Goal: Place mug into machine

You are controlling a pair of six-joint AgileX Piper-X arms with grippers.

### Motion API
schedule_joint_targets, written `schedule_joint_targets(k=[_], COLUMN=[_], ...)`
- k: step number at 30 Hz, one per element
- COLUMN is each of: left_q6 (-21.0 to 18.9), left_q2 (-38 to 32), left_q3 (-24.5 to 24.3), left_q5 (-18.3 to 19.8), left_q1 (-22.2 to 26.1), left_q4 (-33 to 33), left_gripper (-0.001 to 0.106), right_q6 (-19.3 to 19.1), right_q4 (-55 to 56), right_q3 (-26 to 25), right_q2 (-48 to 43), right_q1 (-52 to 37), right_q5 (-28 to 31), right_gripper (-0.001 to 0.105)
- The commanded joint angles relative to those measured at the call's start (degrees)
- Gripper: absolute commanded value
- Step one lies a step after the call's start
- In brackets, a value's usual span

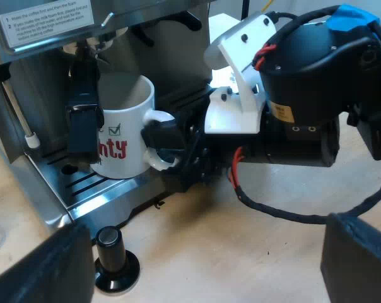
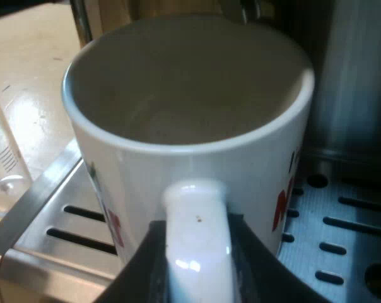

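Note:
A white mug with red lettering stands upright on the espresso machine's drip tray, under the brew head. My right gripper is shut on the mug's handle, with a dark finger on each side of it. The mug is empty inside and its base is over the slotted grate. My left gripper is open above the wooden table, a short way out from the machine's front, holding nothing.
The holder's dark handle sticks out from the machine's front, close against the mug. A steam wand hangs beside it. A black-knobbed tamper stands on the table below the tray's edge. A measuring glass stands beside the tray.

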Motion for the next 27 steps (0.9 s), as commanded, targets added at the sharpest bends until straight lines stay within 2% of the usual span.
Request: schedule_joint_targets(k=[1,7,9,15,20,23,27], left_q6=[0.06,0.06,0.06,0.06,0.06,0.06,0.06], left_q2=[-0.36,-0.36,-0.36,-0.36,-0.36,-0.36,-0.36], left_q3=[-0.02,-0.02,-0.02,-0.02,-0.02,-0.02,-0.02], left_q5=[0.26,0.26,0.26,0.26,0.26,0.26,0.26], left_q1=[-0.29,-0.29,-0.29,-0.29,-0.29,-0.29,-0.29], left_q4=[-0.54,-0.54,-0.54,-0.54,-0.54,-0.54,-0.54], left_gripper=[0.074,0.074,0.074,0.074,0.074,0.074,0.074], right_q6=[-0.57,-1.48,-2.04,-2.01,-2.01,-2.01,-2.01], right_q4=[-0.76,-0.31,-0.31,1.58,1.9,1.9,1.9], right_q3=[-1.32,-4.48,-5.92,-7.56,-7.8,-7.8,-7.8], right_q2=[0.88,2.84,3.56,4.0,4.0,4.0,4.0], right_q1=[-0.22,-0.22,-0.36,-2.15,-2.68,-2.68,-2.68], right_q5=[-0.07,0.24,2.68,4.09,3.19,-0.89,0.03], right_gripper=[0.0,0.0,0.0,0.0,0.0,0.0,0.0])
